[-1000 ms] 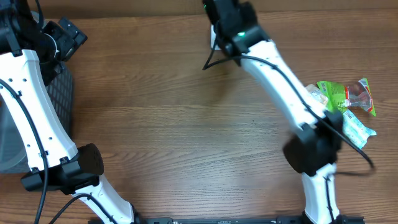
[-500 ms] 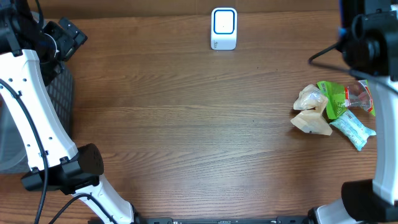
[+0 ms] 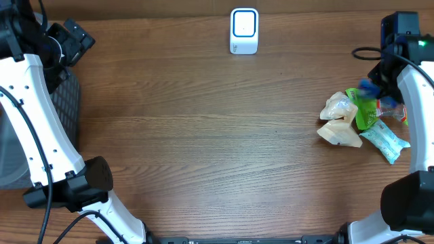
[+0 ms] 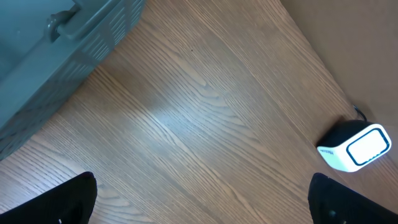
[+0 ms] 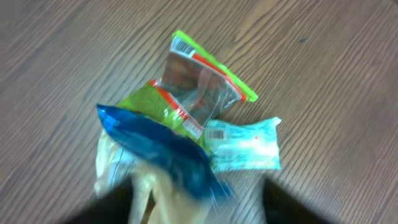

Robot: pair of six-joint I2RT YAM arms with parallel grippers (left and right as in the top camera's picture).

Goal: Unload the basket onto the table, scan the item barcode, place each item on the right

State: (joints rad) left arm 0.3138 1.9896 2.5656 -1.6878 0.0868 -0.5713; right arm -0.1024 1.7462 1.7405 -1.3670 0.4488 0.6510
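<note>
The left arm [image 3: 41,129] stands folded along the left edge, its left gripper [image 4: 202,202] spread wide with fingertips far apart, while the right arm [image 3: 417,108] stretches up the right edge, its right gripper [image 5: 202,208] pointing down, blurred fingers parted.

1. In the right wrist view, the shiny blue plastic packet [image 5: 163,149] is blurred, so you cannot read any print on it.
2. The right gripper [image 5: 198,205] shows only as two dark, blurred fingers [image 5: 292,204] set apart and cut by the bottom edge. You cannot tell whether either touches the blue packet.
3. The crinkled tan plastic bag [image 5: 112,168] lies partly under the blue packet and runs off the bottom edge.
4. The barcode on the green-edged clear packet [image 5: 199,81] is too small to read.
5. In the left wrist view, the left gripper [image 4: 202,202] shows only dark fingertips [image 4: 71,200] in the bottom corners, and the grey ribbed plastic bin [image 4: 62,50] is cut off at the top and left.
</note>
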